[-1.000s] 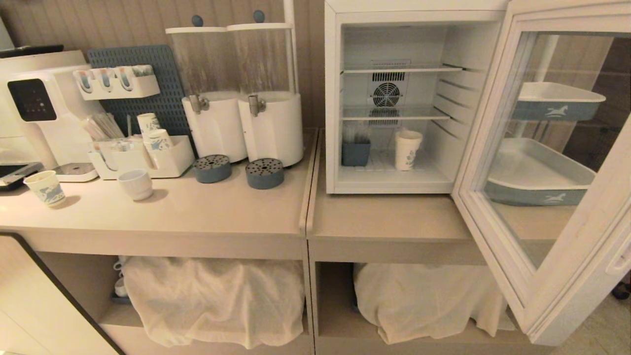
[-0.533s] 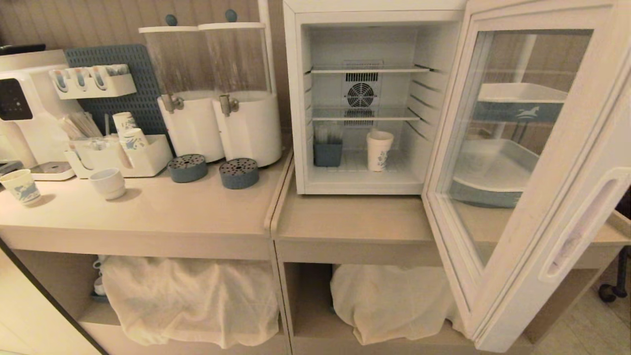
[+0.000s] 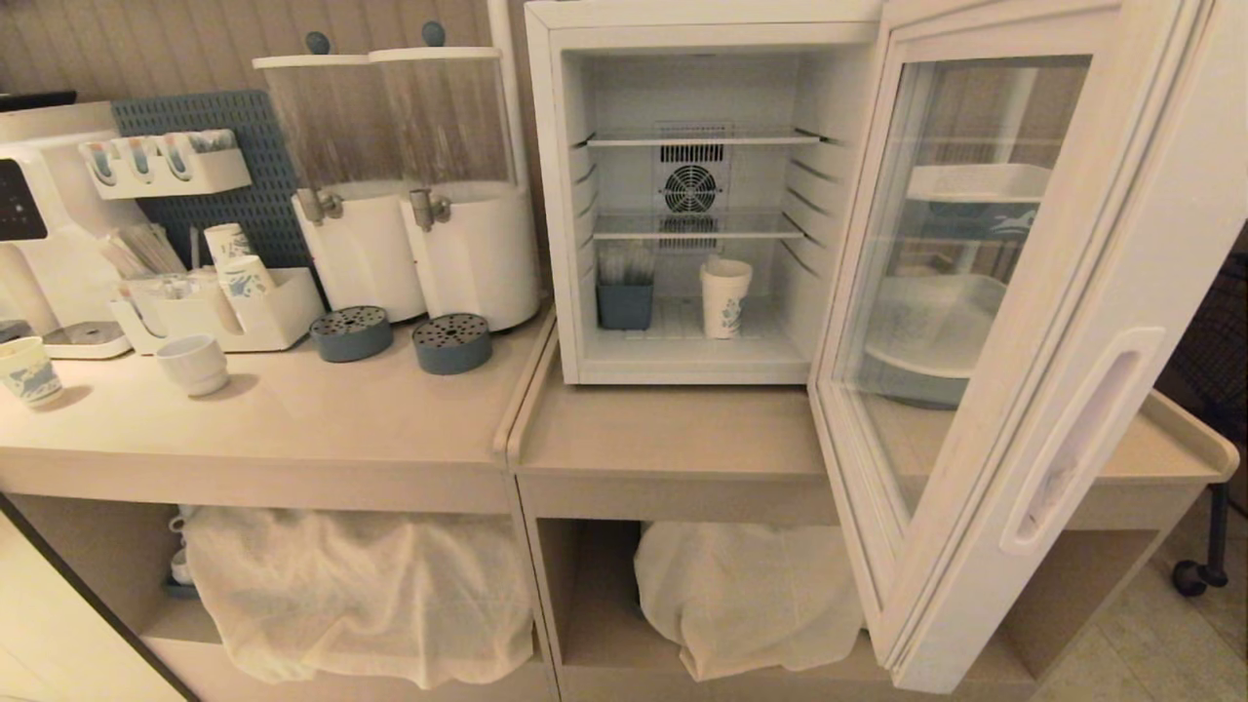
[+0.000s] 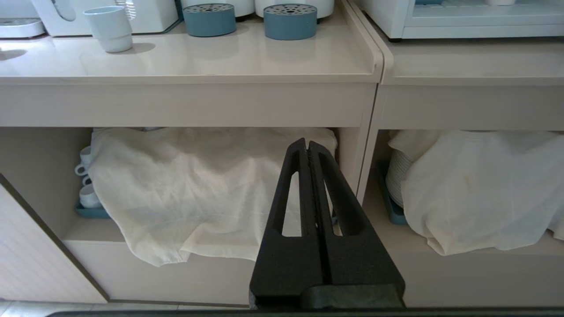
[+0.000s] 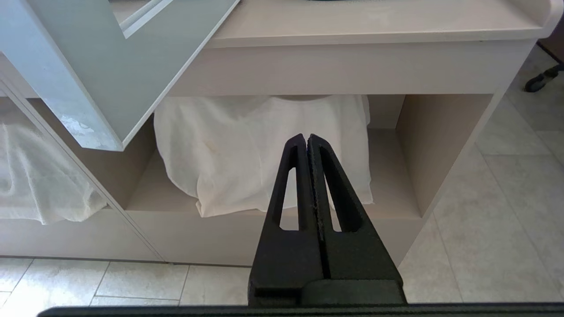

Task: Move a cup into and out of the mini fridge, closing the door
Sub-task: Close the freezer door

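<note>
The white mini fridge [image 3: 556, 195] stands on the right-hand counter with its inside showing. On the fridge floor, upright beside a small blue holder [image 3: 625, 304], stands the tall white paper cup [image 3: 724, 297] with blue print. The glass door [image 3: 985, 322] hangs wide open towards me, its recessed handle [image 3: 1077, 439] at the near edge. Neither arm shows in the head view. My left gripper [image 4: 307, 145] is shut and empty, low in front of the left counter's shelf. My right gripper [image 5: 306, 140] is shut and empty too, low before the right shelf, below the door's corner [image 5: 94, 132].
On the left counter [image 3: 292, 419] are a squat white cup [image 3: 193, 364], a patterned paper cup [image 3: 27, 369], two blue drip cups [image 3: 450, 343], twin dispensers [image 3: 419, 185] and an organizer [image 3: 210, 307]. White cloths [image 3: 361, 585] cover the lower shelves. A chair wheel [image 3: 1189, 577] stands at far right.
The whole head view has shifted: fridge and counter items now sit further left and the door's handle has come into sight. The camera moved; cup and door keep their places.
</note>
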Controlling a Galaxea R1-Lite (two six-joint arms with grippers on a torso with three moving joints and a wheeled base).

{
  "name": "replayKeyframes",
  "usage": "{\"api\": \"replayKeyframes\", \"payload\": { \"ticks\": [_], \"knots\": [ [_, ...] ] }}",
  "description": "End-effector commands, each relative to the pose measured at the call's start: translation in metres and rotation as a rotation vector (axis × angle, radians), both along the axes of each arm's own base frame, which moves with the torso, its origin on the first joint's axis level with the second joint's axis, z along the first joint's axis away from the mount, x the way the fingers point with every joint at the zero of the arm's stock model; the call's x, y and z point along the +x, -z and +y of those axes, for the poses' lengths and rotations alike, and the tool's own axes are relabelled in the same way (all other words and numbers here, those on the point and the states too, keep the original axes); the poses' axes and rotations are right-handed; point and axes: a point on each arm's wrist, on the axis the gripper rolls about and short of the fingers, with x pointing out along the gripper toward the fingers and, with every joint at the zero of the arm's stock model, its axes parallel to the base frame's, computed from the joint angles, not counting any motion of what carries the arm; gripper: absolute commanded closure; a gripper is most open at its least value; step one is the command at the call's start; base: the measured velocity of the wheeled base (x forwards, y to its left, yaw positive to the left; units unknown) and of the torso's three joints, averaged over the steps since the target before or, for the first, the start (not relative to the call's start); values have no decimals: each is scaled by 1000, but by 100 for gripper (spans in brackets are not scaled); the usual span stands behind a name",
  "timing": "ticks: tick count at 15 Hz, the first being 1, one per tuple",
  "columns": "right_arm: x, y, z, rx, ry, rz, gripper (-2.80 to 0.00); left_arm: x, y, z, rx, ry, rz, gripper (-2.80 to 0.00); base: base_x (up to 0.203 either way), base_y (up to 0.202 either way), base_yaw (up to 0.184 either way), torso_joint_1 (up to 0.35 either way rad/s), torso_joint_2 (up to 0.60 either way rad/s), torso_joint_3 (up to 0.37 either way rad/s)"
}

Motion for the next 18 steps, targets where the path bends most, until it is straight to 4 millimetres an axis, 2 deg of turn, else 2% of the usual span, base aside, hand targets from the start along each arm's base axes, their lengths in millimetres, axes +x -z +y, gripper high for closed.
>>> {"api": "replayKeyframes", "payload": {
  "ticks": [1,15,16,18],
  "knots": [
    [0,0,0,0,0,2,0,1,5,0,0,0,17,0,0,0,0,0,0,0],
    [0,-1,0,-1,1,-13,0,1,5,0,0,-1,17,0,0,0,0,0,0,0],
    [-1,-10,0,8,0,-51,0,1,5,0,-1,-2,17,0,0,0,0,0,0,0],
    [-10,-47,0,21,-7,-169,0,1,5,0,0,0,17,0,0,0,0,0,0,0]
  ]
}}
